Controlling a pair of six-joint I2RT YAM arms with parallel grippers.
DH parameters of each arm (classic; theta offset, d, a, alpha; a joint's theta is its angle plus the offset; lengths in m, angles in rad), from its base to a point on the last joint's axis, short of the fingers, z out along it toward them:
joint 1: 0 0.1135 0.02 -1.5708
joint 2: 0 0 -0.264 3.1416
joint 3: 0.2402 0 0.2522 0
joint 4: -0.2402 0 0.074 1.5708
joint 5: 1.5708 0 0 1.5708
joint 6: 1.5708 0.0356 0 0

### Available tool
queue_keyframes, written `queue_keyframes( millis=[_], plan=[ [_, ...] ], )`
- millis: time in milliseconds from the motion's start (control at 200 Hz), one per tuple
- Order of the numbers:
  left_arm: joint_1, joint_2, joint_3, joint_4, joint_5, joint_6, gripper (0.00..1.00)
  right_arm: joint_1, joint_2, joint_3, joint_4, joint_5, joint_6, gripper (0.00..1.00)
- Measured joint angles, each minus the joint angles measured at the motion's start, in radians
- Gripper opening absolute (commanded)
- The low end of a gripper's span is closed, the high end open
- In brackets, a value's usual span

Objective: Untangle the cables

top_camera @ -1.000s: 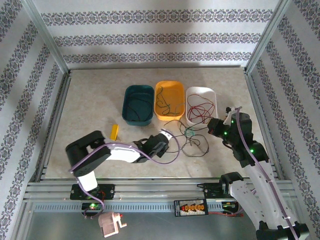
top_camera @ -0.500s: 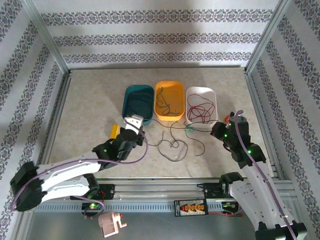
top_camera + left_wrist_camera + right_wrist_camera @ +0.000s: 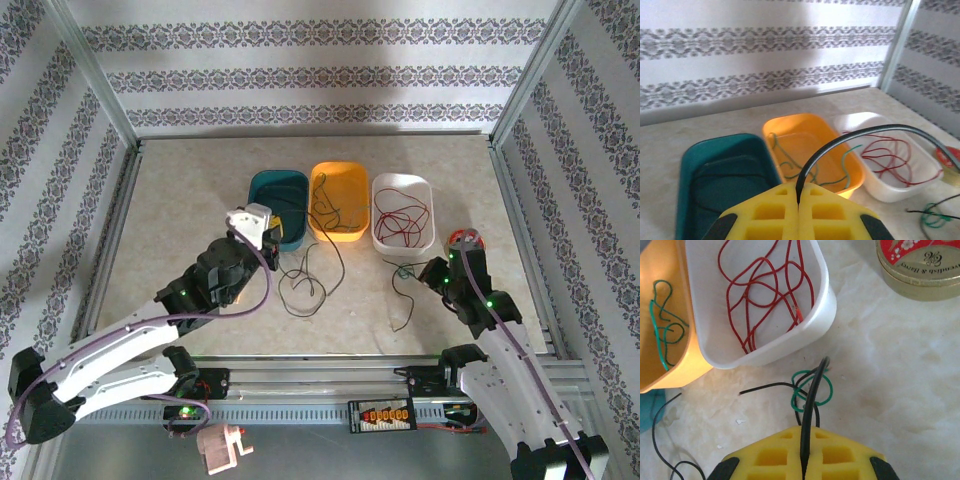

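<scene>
Bottom centre of its wrist view, the left gripper (image 3: 799, 197) clamps a black cable (image 3: 860, 132) arcing rightward. The right gripper (image 3: 805, 442) pinches another black strand (image 3: 813, 390) just below the white tray (image 3: 825, 295), where a green cable (image 3: 830, 390) loops round it, probably to draw that knot loose.

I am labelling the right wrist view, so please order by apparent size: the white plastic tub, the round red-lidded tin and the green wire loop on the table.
1. White plastic tub: largest.
2. Round red-lidded tin: smaller, though the frame cuts it off.
3. Green wire loop: smallest.
</scene>
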Motion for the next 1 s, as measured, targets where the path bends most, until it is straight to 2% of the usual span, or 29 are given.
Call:
queue_keyframes(
  millis=[195,355,550,795,890,1005],
  plan=[
    [0.0,0.122,0.174,-0.041,0.229,-0.004,0.0,0.0,-0.001,-0.025,0.004,0.0,0.003,0.03],
    [0.0,0.204,0.354,-0.157,0.44,-0.003,0.0,0.0,-0.013,-0.034,0.004,0.0,0.004,0.03],
    [0.005,0.226,0.397,-0.253,0.62,0.001,0.0,0.0,-0.018,-0.034,0.004,0.0,0.004,0.05],
    [0.052,0.294,0.347,-0.312,0.644,-0.004,0.0,0.0,-0.024,-0.034,0.003,0.0,0.003,0.05],
    [0.093,0.278,0.32,-0.297,0.586,-0.023,0.0,0.0,-0.032,-0.033,0.003,0.0,0.002,0.05],
    [0.201,0.254,0.319,-0.245,0.497,-0.051,0.0,0.0,-0.039,-0.034,0.003,0.0,0.002,0.05]
  ],
)
